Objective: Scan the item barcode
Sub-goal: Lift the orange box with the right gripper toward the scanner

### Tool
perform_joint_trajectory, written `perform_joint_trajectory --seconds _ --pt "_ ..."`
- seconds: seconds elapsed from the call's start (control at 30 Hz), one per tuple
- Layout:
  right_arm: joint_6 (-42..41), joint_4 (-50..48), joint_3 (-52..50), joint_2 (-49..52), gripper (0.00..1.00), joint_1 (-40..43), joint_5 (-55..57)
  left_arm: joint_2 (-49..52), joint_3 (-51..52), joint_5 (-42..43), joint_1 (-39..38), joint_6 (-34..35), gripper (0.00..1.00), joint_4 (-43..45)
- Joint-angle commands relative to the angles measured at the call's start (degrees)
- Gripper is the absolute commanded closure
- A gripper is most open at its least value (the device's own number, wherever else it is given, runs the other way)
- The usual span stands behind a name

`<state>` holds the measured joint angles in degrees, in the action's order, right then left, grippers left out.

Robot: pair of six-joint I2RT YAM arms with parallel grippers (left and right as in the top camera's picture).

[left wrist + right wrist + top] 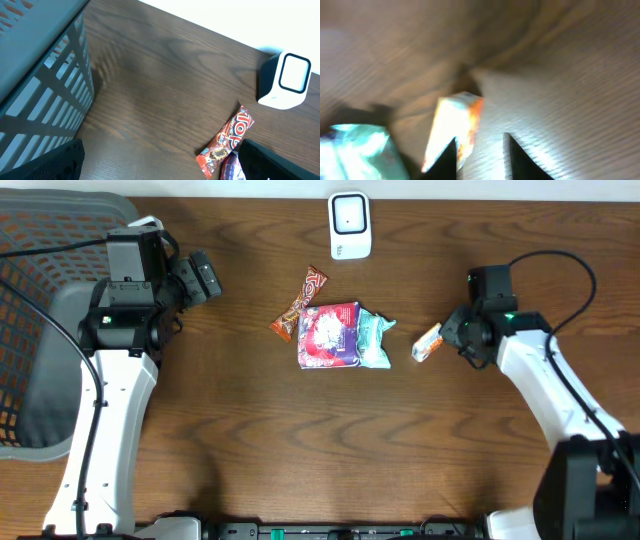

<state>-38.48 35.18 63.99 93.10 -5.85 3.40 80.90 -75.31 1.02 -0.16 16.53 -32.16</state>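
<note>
Orange-and-white packet (427,343) lies on the wooden table (300,450) just left of the right gripper (480,137); its fingers (445,160) stand slightly parted, clasping nothing. Three other wrappers (340,335) sit farther left; one white scanner (349,225), far.

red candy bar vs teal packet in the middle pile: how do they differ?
The red candy bar is long and narrow; the teal packet is shorter and wider. The bar lies diagonally off the upper-left corner of the purple-red pouch; the teal packet sits against the pouch's right edge. The bar's wrapper is red-orange, the packet's pale teal. Both lie flat on the table, neither held.
</note>
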Motion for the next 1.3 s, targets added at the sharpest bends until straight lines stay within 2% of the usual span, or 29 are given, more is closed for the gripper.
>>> perform_joint_trajectory --seconds 0.0,0.07,0.13,0.3,0.47,0.57,0.6,0.63,0.67,0.77,0.87,0.93,1.03,1.27 --pt "-0.09 -1.79 -0.17 -1.70 0.49 -0.15 -3.87 0.28 -0.68 -0.15 -0.02 0.28 0.02 0.02" --pt "-0.92 -2.60 -0.20 -1.14 0.33 -0.70 -3.96 0.28 -0.68 -0.15 -0.02 0.28 0.02 0.02" --pt "-1.44 -3.02 -0.20 -0.28 0.24 -1.62 -3.96 0.28 -0.68 -0.15 0.00 0.28 0.02 0.02" --pt "-5.11 -1.73 -0.22 3.13 0.20 -3.61 -2.78 0.28 -0.68 -0.15 -0.02 0.28 0.02 0.02" --pt "-7.72 -2.32 -0.24 8.17 0.23 -3.63 -2.49 0.28 -0.68 -0.15 -0.02 0.28 0.02 0.02" --pt "-8.17 -2.95 -0.24 10.82 0.29 -3.63 -3.69 0.28 -0.68 -0.15 -0.02 0.28 0.02 0.02" --pt "-8.15 -3.13 -0.24 11.45 0.35 -3.61 -4.46 0.28 -0.68 -0.15 -0.02 0.28 0.02 0.02" --pt "-8.09 -3.19 -0.24 11.89 0.46 -3.56 -5.29 0.28 -0.68 -0.15 -0.02 0.28 0.02 0.02" --pt "-7.63 -3.28 -0.24 11.91 0.64 -3.52 -6.08 0.28 -0.68 -0.15 -0.02 0.28 0.02 0.02" --pt "-5.66 -4.26 -0.22 11.02 0.99 -3.48 -9.27 0.28 -0.68 -0.15 -0.02 0.28 0.02 0.02" --pt "-2.05 -6.40 -0.22 9.03 0.99 -3.21 -15.21 0.28 -0.68 -0.15 -0.02 0.28 0.02 0.02" --pt "3.50 -9.14 -0.22 7.45 0.99 -2.82 -21.97 0.28 -0.68 -0.15 -0.02 0.28 0.02 0.02" --pt "12.13 -13.46 -0.22 5.05 0.99 -1.79 -35.98 0.28 -0.68 -0.15 -0.02 0.28 0.02 0.02" --pt "28.06 -24.85 -0.22 3.98 0.99 -0.13 -76.89 0.28 -0.68 -0.15 -0.02 0.28 0.02 0.02"
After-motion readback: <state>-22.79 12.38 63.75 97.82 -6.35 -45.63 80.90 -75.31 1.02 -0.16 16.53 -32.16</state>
